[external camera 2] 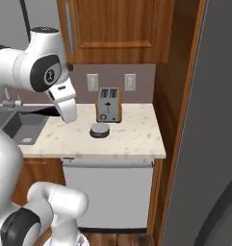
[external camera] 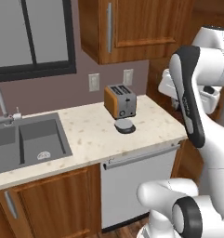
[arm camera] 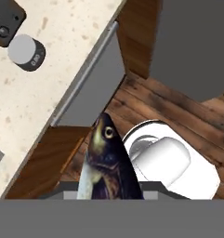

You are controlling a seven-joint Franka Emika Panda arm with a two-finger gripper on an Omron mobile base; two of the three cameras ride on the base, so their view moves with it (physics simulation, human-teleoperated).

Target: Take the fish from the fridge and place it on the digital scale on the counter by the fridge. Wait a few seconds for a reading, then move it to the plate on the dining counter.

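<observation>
One fish (arm camera: 106,162) sits pinched in my hand, lengthwise along it, head pointing away. I see the scale (arm camera: 26,52) on the counter (arm camera: 48,69), well apart.

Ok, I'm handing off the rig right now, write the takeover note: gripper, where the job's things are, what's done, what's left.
Gripper: shut on the fish, which hangs head-out in the hand view, above the wood floor in front of the counter.
Digital scale: on the counter in front of the toaster, top bare.
Fridge: grey side at the right of the right base view.
Done: fish taken from the fridge.
Left: set it on the scale, wait for a reading, then carry it to the plate on the dining counter.
</observation>
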